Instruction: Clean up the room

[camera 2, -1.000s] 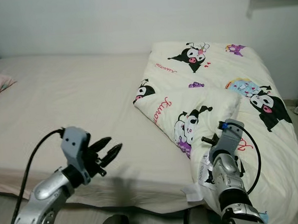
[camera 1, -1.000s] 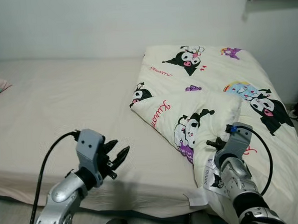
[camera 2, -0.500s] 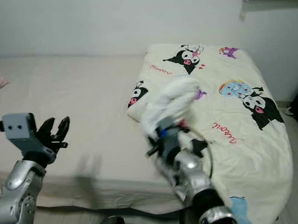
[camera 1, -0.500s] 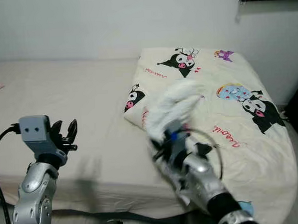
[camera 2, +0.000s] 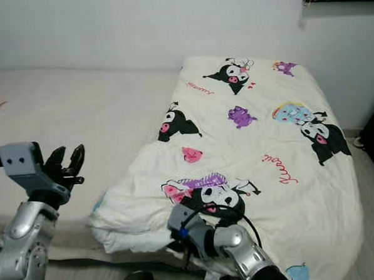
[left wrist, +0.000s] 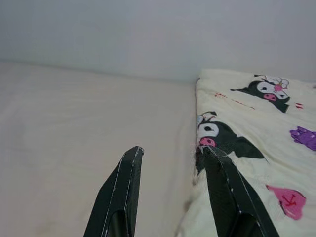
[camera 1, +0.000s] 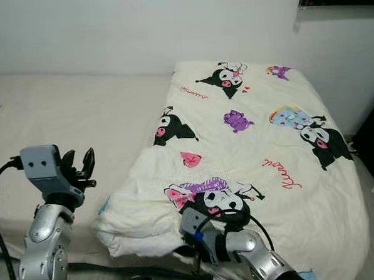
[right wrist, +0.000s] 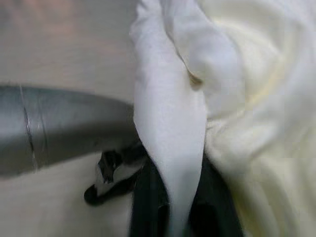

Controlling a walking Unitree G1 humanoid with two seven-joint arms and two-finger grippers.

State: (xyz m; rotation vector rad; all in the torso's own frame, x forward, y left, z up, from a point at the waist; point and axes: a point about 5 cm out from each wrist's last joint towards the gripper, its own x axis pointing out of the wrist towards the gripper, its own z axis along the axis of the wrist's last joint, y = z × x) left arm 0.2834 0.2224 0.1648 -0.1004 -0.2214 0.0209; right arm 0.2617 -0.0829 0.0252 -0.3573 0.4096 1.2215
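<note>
Reaching low, the right end effector (right wrist: 170, 207) pinches the blanket (camera 1: 250, 149); the raised left end effector (left wrist: 170, 190) gapes empty.

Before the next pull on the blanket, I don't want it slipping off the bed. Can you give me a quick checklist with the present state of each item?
1. Right gripper clamped on the blanket edge: ok, fabric sits pinched between the fingers.
2. Left gripper free: ok, open and holding nothing, raised over the mattress.
3. Blanket spread flat: not ok, its near-left edge is bunched.
4. Blanket covers the mattress: not ok, the left part is bare.
5. Blanket's far side against the wall: ok.
</note>
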